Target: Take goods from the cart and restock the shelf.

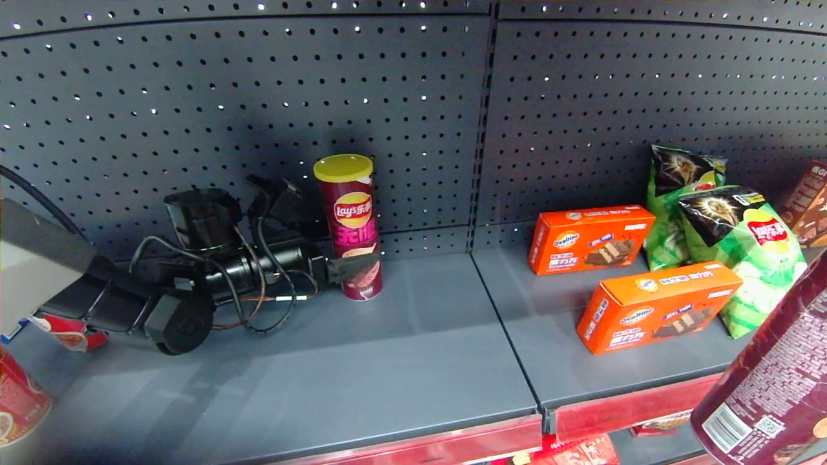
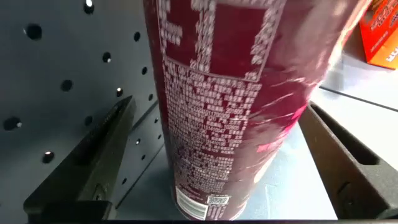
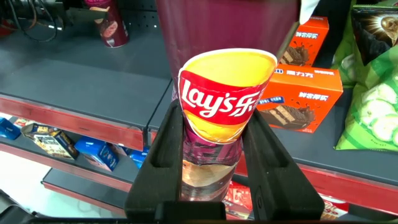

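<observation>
A maroon chips can (image 1: 352, 219) with a yellow lid stands upright on the grey shelf (image 1: 400, 361), close to the pegboard back wall. My left gripper (image 1: 355, 259) is open around its lower part. In the left wrist view the fingers (image 2: 102, 143) sit either side of the can (image 2: 236, 93) with small gaps. My right gripper (image 3: 214, 134) is shut on a second maroon chips can (image 3: 227, 99), held tilted in front of the shelf at the lower right (image 1: 775, 381). The standing can (image 3: 112, 25) shows far off in the right wrist view.
Two orange boxes (image 1: 591, 239) (image 1: 659, 307) lie on the right shelf panel, beside green chip bags (image 1: 743, 252) and a brown box (image 1: 811, 206) at the edge. A red cup (image 1: 19, 400) sits at the far left. Packaged goods (image 3: 56, 140) fill the lower shelf.
</observation>
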